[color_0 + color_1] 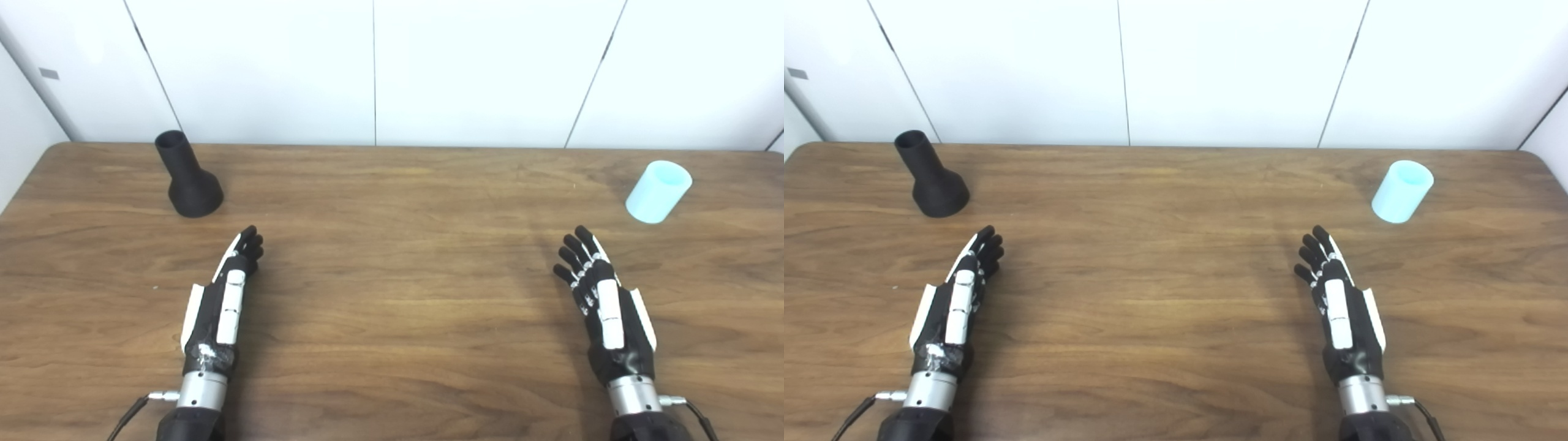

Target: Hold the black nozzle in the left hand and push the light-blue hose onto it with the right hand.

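on the wooden table (pixel 392 318), the black nozzle (pixel 188 176) stands far left near the back edge, the light-blue hose (pixel 658 191) far right. the left hand (pixel 223 300) and right hand (pixel 603 306) hover over the table's near part, fingers spread, empty.

The place looks like a laboratory or test room, not a home. A wooden table (pixel 392 318) with rounded corners stands against plain white wall panels (pixel 478 67) with thin dark seams between them. Two robot hands, the left hand (pixel 222 300) and the right hand (pixel 603 306), have bare metal wrists and thin cables.
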{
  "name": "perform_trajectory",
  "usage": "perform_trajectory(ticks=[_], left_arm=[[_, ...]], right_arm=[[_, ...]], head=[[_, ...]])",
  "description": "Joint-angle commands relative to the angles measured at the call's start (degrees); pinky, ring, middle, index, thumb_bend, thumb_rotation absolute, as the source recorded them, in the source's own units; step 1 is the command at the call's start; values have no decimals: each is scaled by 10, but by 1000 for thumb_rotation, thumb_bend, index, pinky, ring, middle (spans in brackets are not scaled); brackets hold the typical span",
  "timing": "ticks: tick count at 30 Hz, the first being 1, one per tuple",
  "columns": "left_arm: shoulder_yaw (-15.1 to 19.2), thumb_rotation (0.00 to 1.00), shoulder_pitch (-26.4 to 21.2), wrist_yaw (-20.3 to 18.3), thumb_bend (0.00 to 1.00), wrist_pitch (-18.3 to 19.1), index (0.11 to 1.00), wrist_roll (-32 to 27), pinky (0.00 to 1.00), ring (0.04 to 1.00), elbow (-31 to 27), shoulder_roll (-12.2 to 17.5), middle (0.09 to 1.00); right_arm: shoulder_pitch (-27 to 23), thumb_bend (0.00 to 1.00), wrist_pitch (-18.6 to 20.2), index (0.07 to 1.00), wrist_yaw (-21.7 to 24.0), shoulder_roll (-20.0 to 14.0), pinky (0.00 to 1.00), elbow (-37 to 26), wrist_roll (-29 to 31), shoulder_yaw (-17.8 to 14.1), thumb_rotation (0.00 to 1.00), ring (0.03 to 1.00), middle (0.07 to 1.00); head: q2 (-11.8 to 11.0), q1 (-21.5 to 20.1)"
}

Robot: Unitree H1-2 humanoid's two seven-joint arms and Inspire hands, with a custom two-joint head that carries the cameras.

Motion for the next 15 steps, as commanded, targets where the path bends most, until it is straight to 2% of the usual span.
perform_trajectory(ticks=[1, 15], left_arm=[[-3, 956, 8, -1, 355, 8, 943, 5, 942, 927, 6, 2, 930], [-4, 951, 10, -1, 373, 9, 941, 6, 944, 926, 4, 1, 928]], right_arm=[[17, 605, -7, 934, 1, 2, 861, 21, 1, 2, 964, 914, 919], [18, 609, -1, 933, 0, 3, 871, 16, 1, 1, 963, 915, 917]], head=[[0, -1], [-1, 7]])
